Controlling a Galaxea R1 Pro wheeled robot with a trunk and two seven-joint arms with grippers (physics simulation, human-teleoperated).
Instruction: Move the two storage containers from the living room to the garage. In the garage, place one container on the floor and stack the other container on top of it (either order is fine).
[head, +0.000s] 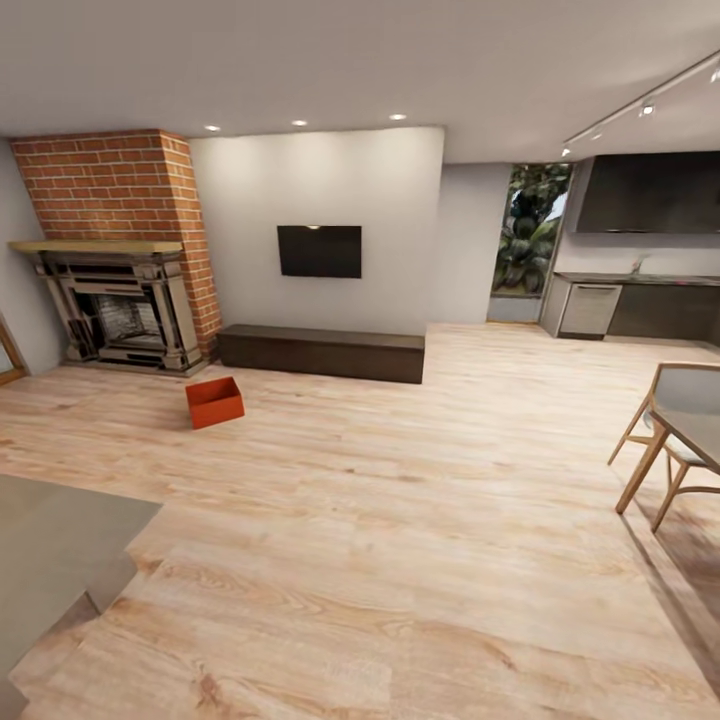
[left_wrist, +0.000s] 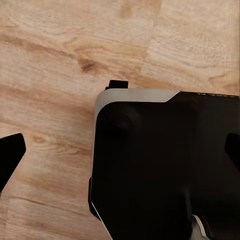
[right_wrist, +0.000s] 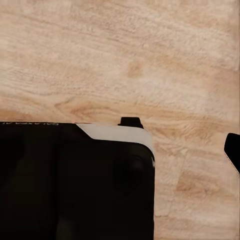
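Note:
One orange-red storage container (head: 214, 401) sits on the living room's light wood-plank flooring, in front of the red-brick fireplace (head: 120, 250) and near the left end of the long dark low cabinet (head: 322, 352). It is far ahead of me, to the left. My left gripper (left_wrist: 120, 151) hangs open over the planks, its dark fingertips (left_wrist: 11, 154) wide apart with nothing between them. My right gripper (right_wrist: 120, 152) also points down at the planks, and one fingertip (right_wrist: 233, 151) shows at the picture's edge. It holds nothing.
A black wall screen (head: 320, 250) hangs above the cabinet. A low grey piece of furniture stands at the near left. A wooden table with chairs (head: 675, 440) stands at the right, and kitchen counters (head: 640, 305) are at the back right. My black base (left_wrist: 165, 170) is below both wrists.

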